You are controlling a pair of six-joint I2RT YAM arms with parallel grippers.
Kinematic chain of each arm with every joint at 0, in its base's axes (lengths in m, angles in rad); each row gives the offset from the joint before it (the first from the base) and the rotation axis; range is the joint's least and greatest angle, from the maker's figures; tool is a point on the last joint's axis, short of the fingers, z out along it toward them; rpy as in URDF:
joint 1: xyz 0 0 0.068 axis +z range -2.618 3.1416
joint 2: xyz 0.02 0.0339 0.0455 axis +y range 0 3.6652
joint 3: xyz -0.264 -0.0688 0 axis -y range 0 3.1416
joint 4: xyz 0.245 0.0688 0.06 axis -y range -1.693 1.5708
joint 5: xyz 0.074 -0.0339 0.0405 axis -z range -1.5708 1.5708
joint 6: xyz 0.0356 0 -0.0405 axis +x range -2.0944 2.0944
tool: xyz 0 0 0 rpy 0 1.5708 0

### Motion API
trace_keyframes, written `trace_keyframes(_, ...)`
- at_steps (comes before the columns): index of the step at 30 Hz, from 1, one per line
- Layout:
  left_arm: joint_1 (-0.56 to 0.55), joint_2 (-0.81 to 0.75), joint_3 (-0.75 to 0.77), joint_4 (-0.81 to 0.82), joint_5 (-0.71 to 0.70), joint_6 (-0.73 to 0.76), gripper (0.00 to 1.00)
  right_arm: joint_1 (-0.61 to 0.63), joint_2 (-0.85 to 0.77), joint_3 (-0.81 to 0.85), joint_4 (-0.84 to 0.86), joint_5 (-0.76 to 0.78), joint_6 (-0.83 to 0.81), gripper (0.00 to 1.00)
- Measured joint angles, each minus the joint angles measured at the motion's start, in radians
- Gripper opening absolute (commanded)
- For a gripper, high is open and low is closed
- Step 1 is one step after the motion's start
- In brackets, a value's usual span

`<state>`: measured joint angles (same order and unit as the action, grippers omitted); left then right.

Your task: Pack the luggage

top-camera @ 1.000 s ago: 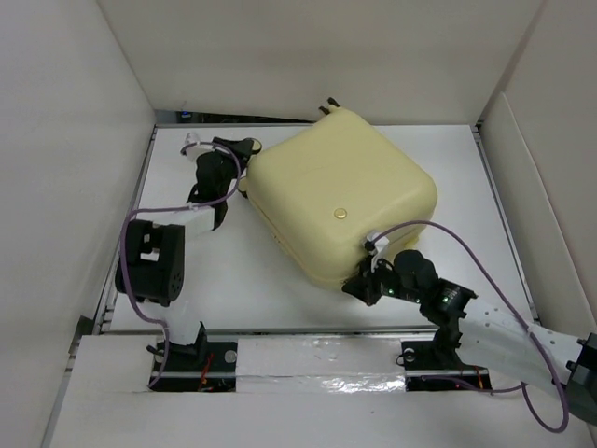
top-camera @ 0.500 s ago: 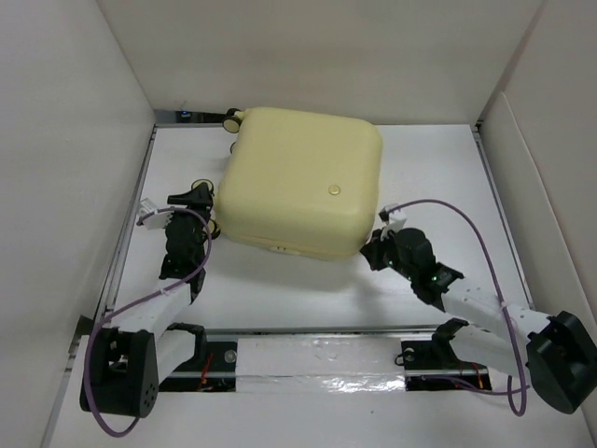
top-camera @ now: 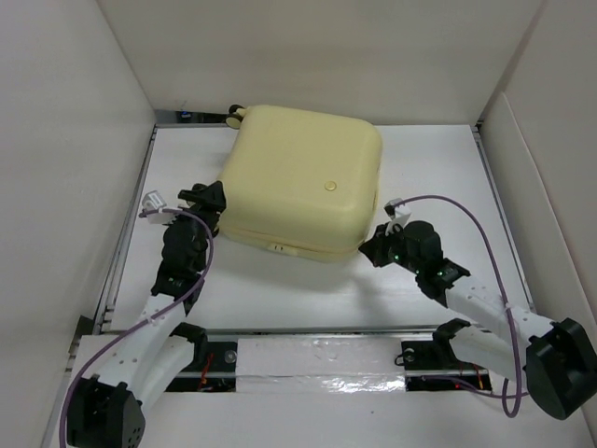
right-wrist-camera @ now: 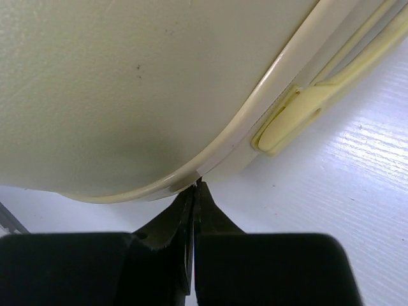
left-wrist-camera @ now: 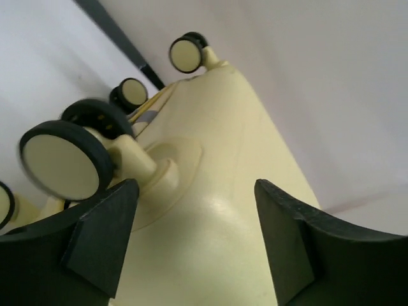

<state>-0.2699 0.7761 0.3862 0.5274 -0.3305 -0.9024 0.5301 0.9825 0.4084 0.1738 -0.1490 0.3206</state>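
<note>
The luggage (top-camera: pixel 300 182), a pale-yellow hard-shell suitcase, lies closed and flat at the back middle of the table. My left gripper (top-camera: pixel 207 198) is open at its left side, jaws spread by the wheeled end. The left wrist view shows the shell (left-wrist-camera: pixel 217 229) between my fingers and several cream-and-black caster wheels (left-wrist-camera: pixel 60 162). My right gripper (top-camera: pixel 371 247) is shut and empty, its tip touching the seam at the case's front right corner. In the right wrist view the closed fingertips (right-wrist-camera: pixel 194 191) meet the rim (right-wrist-camera: pixel 159 185), next to a yellow carry handle.
White walls box in the table (top-camera: pixel 280 289) on the left, back and right. A taped white strip (top-camera: pixel 308 359) runs along the near edge between the arm bases. Purple cables (top-camera: pixel 448 205) loop over both arms.
The suitcase turned from a skewed pose to nearly square and shifted back left. The left gripper has moved up against its left side. The right gripper has stayed at the front right corner.
</note>
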Motion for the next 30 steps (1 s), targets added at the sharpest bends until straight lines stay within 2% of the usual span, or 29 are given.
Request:
trace_keyframes(1, 0.001, -0.016, 0.005, -0.002, 0.010, 0.011, 0.54, -0.012, 0.002, 0.005, -0.007, -0.015, -0.004, 0.00)
trace_keyframes(2, 0.004, -0.035, 0.005, -0.003, 0.021, 0.020, 0.27, -0.023, 0.005, 0.013, -0.017, -0.027, -0.010, 0.00)
trace_keyframes(3, 0.007, -0.053, 0.005, 0.001, 0.055, 0.014, 0.18, -0.035, 0.013, 0.027, -0.035, -0.038, -0.017, 0.00)
trace_keyframes(5, -0.003, -0.084, 0.003, 0.014, 0.135, 0.034, 0.08, -0.061, 0.041, 0.066, -0.077, -0.068, -0.036, 0.00)
trace_keyframes(8, -0.011, -0.132, -0.019, 0.001, 0.233, 0.067, 0.00, -0.093, 0.079, 0.131, -0.146, -0.100, -0.065, 0.00)
trace_keyframes(15, -0.011, -0.291, -0.136, -0.143, 0.447, 0.148, 0.00, -0.144, 0.107, 0.192, -0.196, -0.126, -0.109, 0.00)
trace_keyframes(21, -0.011, -0.199, -0.260, -0.182, 0.589, 0.218, 0.00, -0.173, 0.106, 0.190, -0.196, -0.164, -0.117, 0.00)
trace_keyframes(22, -0.015, -0.161, -0.263, -0.185, 0.602, 0.231, 0.04, -0.177, 0.107, 0.190, -0.196, -0.166, -0.119, 0.00)
trace_keyframes(24, -0.056, -0.082, -0.262, -0.168, 0.582, 0.253, 0.24, -0.187, 0.109, 0.190, -0.196, -0.171, -0.120, 0.00)
trace_keyframes(25, -0.114, -0.050, -0.257, -0.163, 0.555, 0.261, 0.34, -0.194, 0.111, 0.190, -0.196, -0.175, -0.121, 0.00)
trace_keyframes(26, -0.191, -0.022, -0.247, -0.161, 0.513, 0.266, 0.59, -0.199, 0.112, 0.190, -0.194, -0.178, -0.122, 0.00)
trace_keyframes(27, -0.284, 0.004, -0.233, -0.159, 0.461, 0.274, 0.68, -0.204, 0.113, 0.190, -0.194, -0.181, -0.125, 0.00)
trace_keyframes(29, -0.436, 0.058, -0.191, -0.146, 0.365, 0.274, 0.76, -0.211, 0.113, 0.191, -0.196, -0.186, -0.135, 0.00)
trace_keyframes(30, -0.478, 0.085, -0.170, -0.134, 0.336, 0.274, 0.76, -0.214, 0.113, 0.191, -0.197, -0.188, -0.139, 0.00)
